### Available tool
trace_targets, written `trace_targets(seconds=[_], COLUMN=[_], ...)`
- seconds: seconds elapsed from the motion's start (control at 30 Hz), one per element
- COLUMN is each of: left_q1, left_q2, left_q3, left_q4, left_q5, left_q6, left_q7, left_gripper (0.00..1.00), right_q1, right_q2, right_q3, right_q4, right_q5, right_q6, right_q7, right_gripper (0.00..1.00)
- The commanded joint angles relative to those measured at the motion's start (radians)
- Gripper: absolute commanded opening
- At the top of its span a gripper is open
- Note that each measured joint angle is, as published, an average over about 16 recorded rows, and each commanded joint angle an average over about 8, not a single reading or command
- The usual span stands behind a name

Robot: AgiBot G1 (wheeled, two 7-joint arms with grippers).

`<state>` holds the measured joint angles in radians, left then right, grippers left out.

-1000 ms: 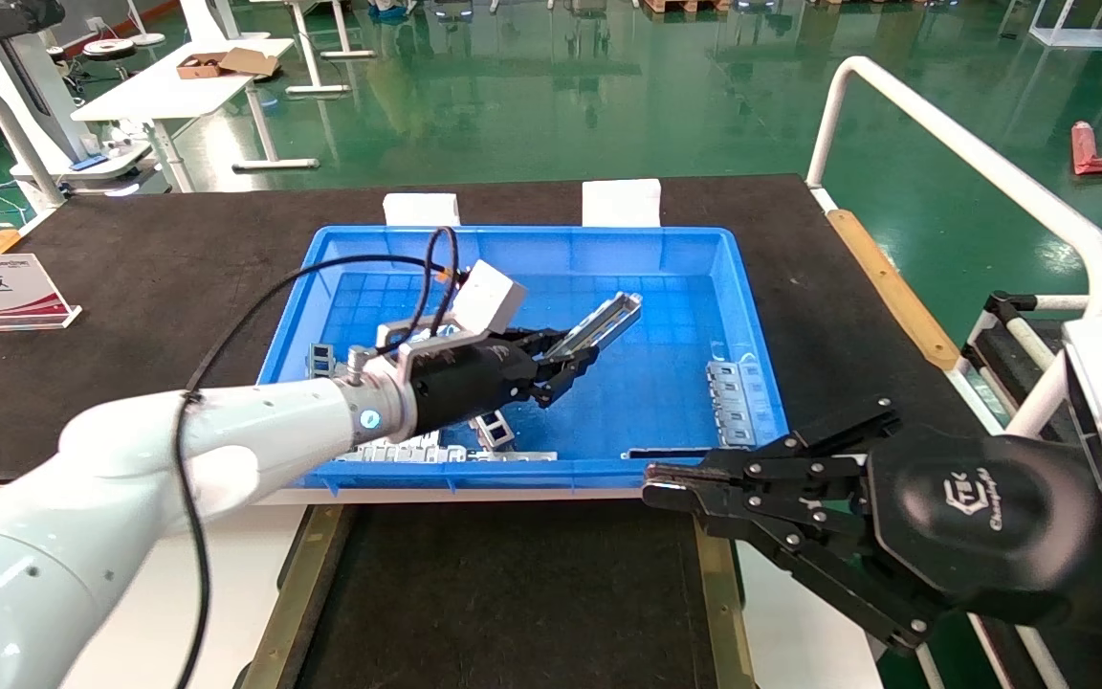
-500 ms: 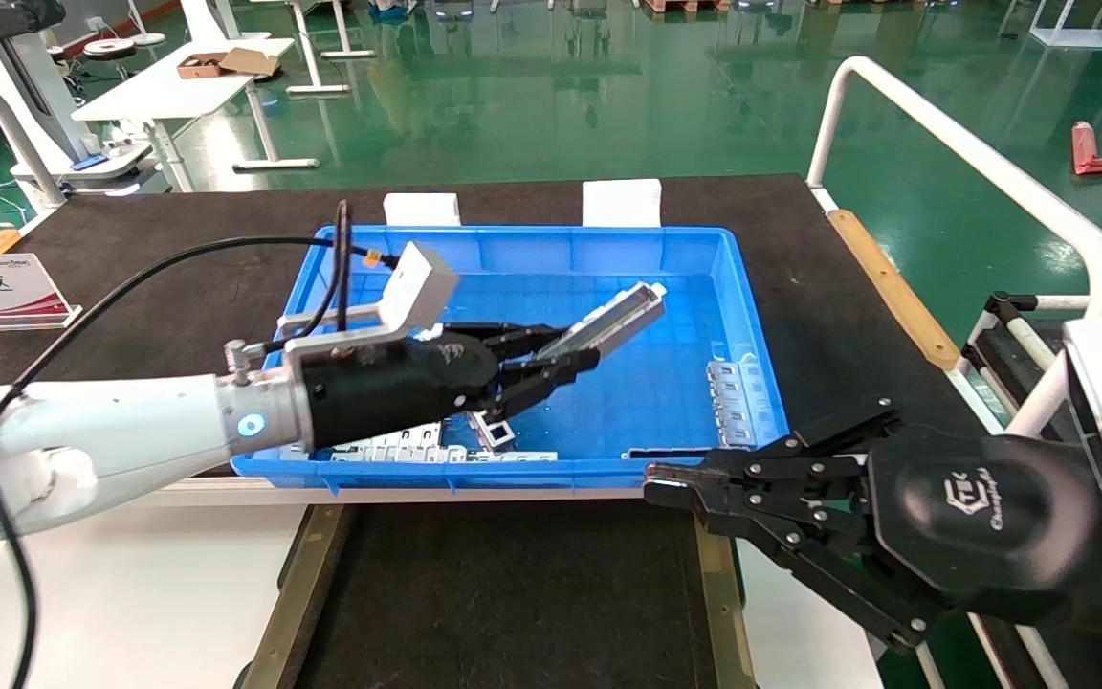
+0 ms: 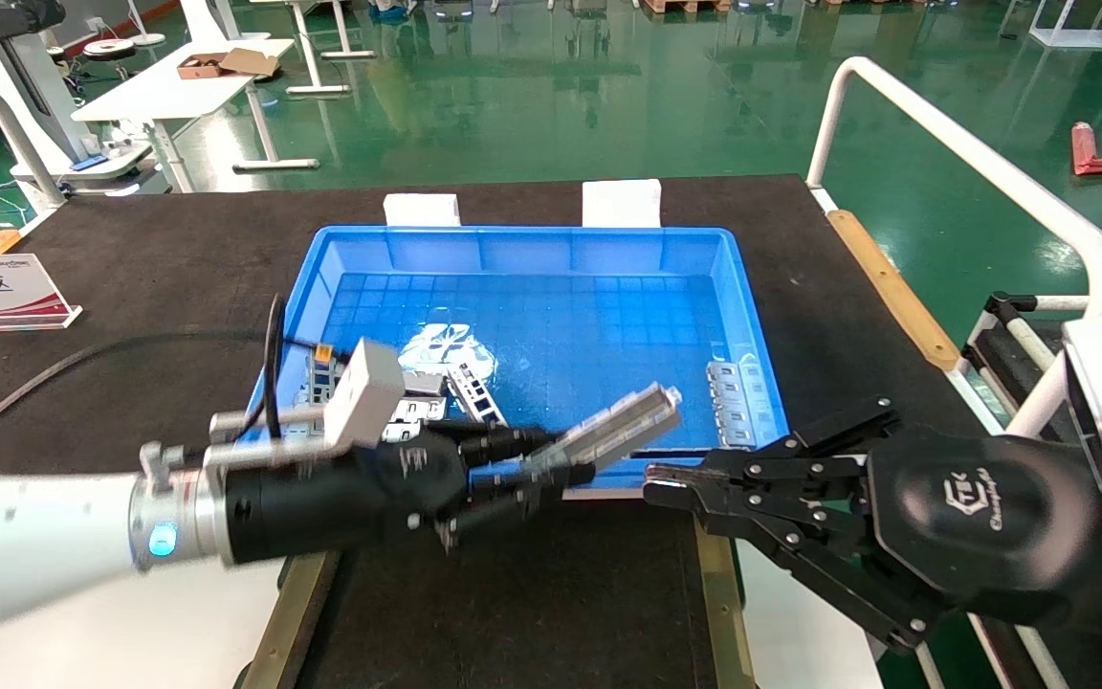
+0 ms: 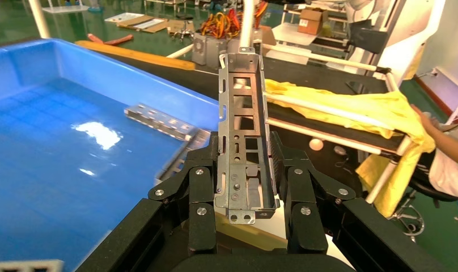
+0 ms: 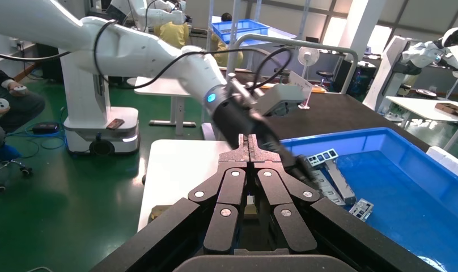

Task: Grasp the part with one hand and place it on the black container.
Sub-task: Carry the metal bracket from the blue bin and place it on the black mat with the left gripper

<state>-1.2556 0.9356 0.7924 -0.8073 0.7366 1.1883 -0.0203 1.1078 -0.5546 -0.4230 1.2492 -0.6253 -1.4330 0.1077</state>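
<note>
Green workshop floor stretches behind a black-matted table (image 3: 168, 268), on which a blue bin (image 3: 532, 244) sits with a few grey slotted plates (image 3: 733, 402) left inside; nearer the robot lies the black container (image 3: 513, 612), a flat matte tray with a dull brass-coloured frame. The left gripper (image 3: 522, 474) hangs over the bin's near wall, right at the tray's far edge, with its fingers clamped against the two sides of the part (image 3: 608, 435). That strip juts out past the fingertips, tilted upward, its free end above the bin's near rim. In the left wrist view the part (image 4: 242, 130) is a narrow silver-grey metal channel, folded up along both long edges, with one row of rectangular cutouts down its floor and small holes near the held end; the fingers (image 4: 201, 192) grip only its lower portion, so most of its length is unsupported. To finish well, I judge the arm should carry the strip fully over the tray's open black surface, level it and lower it until it is close to the mat before letting go, since a long thin piece released from height would likely bounce or skid toward the frame. It should also stay wide of the right gripper (image 3: 666, 488), which is parked with its fingers pressed together beside the tray's right frame, near the strip's tip.
</note>
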Motion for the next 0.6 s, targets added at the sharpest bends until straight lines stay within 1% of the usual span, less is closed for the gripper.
trace_targets(seconds=[0.03,0.17,0.3,0.43,0.6], left_q1=[0.046,0.153,0.252,0.343,0.433], left_q2=[-0.028,-0.071,-0.1,-0.11,-0.099], left_q3=[-0.005,0.0,0.012,0.027,0.051], left_q4=[-0.069,-0.194,-0.281,-0.329,-0.359], left_q5=[-0.012,-0.015,-0.02,-0.031,-0.03], left_q6=[-0.018,-0.101,-0.198,-0.31,-0.456], left_q7=[-0.003,-0.018,-0.059,-0.118,-0.179], left_gripper=[0.0,0.0,0.0,0.0,0.0], right_q1=[0.0,0.0,0.0,0.0,0.0], right_q2=[0.0,0.0,0.0,0.0,0.0], right_q3=[0.0,0.0,0.0,0.0,0.0], right_q4=[0.0,0.0,0.0,0.0,0.0], right_q5=[0.0,0.0,0.0,0.0,0.0], right_q6=[0.0,0.0,0.0,0.0,0.0], right_q7=[0.0,0.0,0.0,0.0,0.0], right_gripper=[0.0,0.0,0.0,0.0,0.0])
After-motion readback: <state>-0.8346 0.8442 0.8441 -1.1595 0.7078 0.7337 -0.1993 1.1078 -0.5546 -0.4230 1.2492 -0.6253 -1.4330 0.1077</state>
